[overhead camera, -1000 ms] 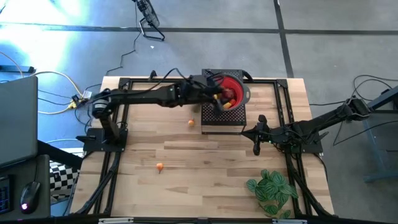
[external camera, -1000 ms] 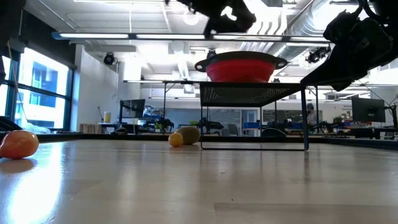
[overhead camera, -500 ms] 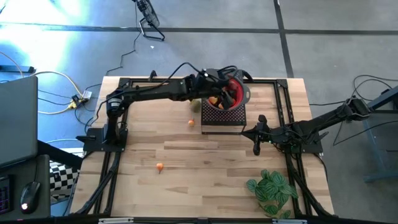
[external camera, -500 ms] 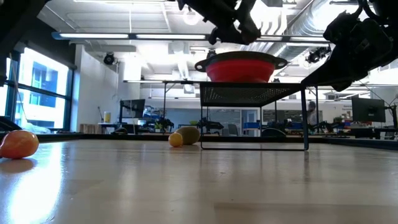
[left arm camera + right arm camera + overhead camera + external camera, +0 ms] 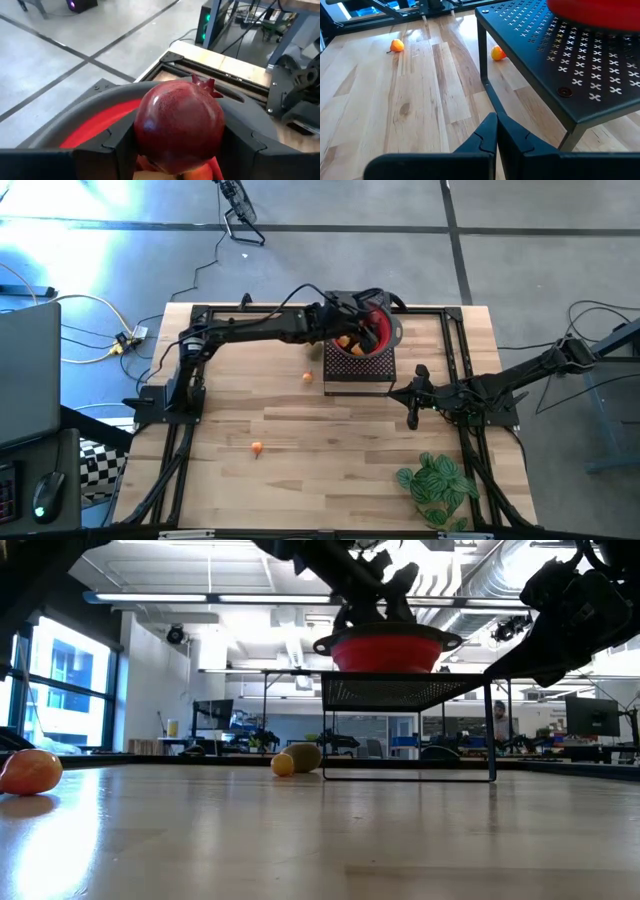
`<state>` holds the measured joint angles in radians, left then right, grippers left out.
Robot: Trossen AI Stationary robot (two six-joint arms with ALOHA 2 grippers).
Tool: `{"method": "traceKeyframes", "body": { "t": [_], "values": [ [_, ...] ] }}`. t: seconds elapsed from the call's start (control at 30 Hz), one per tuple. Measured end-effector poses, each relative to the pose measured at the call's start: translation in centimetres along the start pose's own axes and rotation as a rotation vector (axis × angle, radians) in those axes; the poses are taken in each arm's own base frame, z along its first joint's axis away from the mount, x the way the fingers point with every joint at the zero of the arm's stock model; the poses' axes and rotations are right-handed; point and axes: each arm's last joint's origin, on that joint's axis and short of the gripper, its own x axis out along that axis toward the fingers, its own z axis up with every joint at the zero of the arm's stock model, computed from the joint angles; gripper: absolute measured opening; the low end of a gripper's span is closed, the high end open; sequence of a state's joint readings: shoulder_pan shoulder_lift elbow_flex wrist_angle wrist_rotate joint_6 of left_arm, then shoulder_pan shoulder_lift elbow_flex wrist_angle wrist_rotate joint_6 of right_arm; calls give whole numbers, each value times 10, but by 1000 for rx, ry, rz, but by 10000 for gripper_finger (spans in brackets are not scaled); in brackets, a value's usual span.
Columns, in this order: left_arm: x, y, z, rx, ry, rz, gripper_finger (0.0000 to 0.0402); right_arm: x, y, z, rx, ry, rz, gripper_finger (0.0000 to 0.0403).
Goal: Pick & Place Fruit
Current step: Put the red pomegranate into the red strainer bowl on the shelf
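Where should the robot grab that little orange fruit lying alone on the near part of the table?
Across its round middle, coming straight down from above. The orange fruit lies alone on the bare wooden table, and its roundish shape favours no side. The shut right hand waits nearer than the left.

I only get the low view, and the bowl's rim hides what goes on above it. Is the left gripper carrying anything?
Observer: Yes. In the left wrist view the left gripper is shut on a dark red fruit.
Operator: Is it over the bowl?
Observer: Yes. From above, the gripper hangs over the red bowl, which sits on a black stand.
Operator: Anything in the bowl already?
Observer: The high view shows orange fruit inside it.
Operator: And the right gripper?
Observer: The right gripper is shut and empty, low over the table beside the stand.
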<state>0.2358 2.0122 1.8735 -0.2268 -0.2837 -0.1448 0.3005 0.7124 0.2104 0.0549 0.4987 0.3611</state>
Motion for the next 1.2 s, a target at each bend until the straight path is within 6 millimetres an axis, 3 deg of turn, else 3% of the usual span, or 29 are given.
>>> {"method": "traceKeyframes", "body": {
  "t": [0.43,1.2],
  "values": [
    [20,8,-16,17,44,51,203,0,0,0,0,0,0,2],
    [19,7,-16,17,42,50,227,0,0,0,0,0,0,2]
  ]
}}
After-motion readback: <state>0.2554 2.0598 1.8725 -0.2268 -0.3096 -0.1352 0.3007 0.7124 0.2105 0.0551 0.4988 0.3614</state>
